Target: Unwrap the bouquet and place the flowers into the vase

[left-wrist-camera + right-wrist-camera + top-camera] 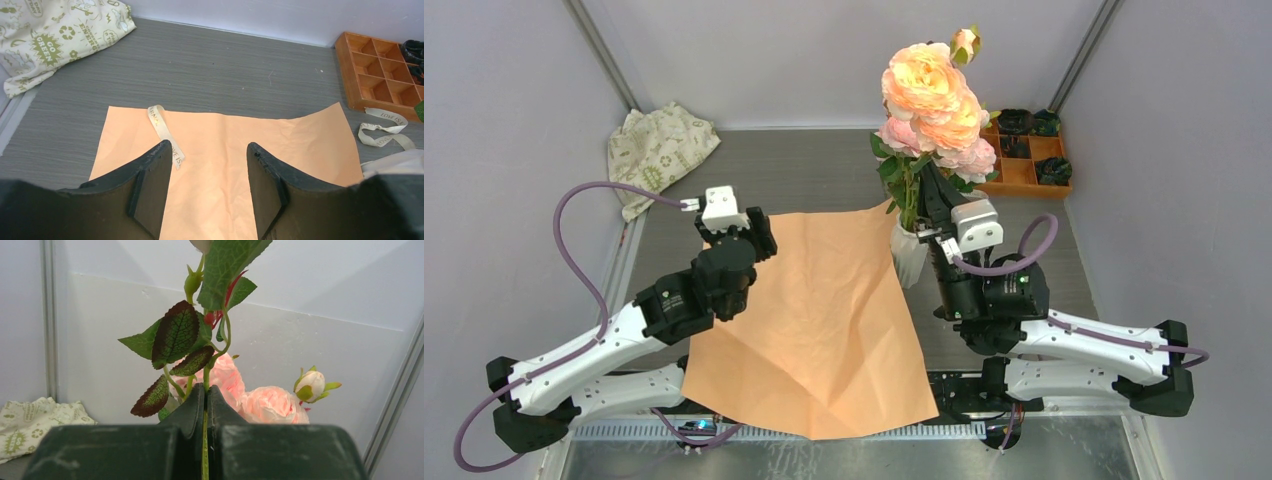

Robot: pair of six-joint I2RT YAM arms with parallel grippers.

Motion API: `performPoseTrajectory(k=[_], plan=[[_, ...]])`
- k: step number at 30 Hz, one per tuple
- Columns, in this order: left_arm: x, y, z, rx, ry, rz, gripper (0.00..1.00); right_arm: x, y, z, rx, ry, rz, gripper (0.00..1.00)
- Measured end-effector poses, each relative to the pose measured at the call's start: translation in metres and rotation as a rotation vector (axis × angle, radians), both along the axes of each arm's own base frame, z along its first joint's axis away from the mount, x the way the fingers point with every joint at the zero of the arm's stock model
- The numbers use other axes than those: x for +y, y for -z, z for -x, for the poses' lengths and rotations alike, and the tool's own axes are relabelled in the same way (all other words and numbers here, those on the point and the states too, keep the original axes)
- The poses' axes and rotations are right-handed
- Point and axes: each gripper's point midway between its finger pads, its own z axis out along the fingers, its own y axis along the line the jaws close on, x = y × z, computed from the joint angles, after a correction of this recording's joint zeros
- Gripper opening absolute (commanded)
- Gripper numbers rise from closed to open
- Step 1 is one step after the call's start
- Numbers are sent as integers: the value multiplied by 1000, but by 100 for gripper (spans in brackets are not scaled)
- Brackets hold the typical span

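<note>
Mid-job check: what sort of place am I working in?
Probably a lab test cell: plain grey walls enclose the table, with the left arm and right arm bolted at its near edge.

Right gripper (205, 392) pinching flowers (270, 405), one stem (205, 440) clamped (cloth (30, 422) lower left)

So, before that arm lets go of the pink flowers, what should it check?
1. Right gripper clamped on thin green flower stem: ok.
2. Pink and peach blooms standing upright over small white ribbed ceramic vase: ok.
3. Stem ends seated inside the vase: cannot tell, leaves hide its mouth.
4. Orange paper sheet unwrapped, spread flat: ok.
5. Cream ribbon off the flowers, lying on the paper: ok.
6. Left gripper open, empty, above the paper: ok.
</note>
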Motion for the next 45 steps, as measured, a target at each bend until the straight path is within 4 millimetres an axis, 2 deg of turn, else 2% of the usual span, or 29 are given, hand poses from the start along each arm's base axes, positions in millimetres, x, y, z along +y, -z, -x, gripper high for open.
performPoseTrajectory(k=[14,17,21,28,45], plan=[[-2,0,-1,0,4,3,57,7,55,-10,95,21,27,1],[-3,1,-1,2,5,2,57,8,62,-11,102,15,13,1],[-3,1,-1,2,6,6,56,2,65,-10,103,7,-38,1],[-3,1,-1,3,7,6,56,-6,110,-22,193,74,-10,1],[-9,6,-2,15,18,10,56,-15,156,-32,307,105,-50,1]])
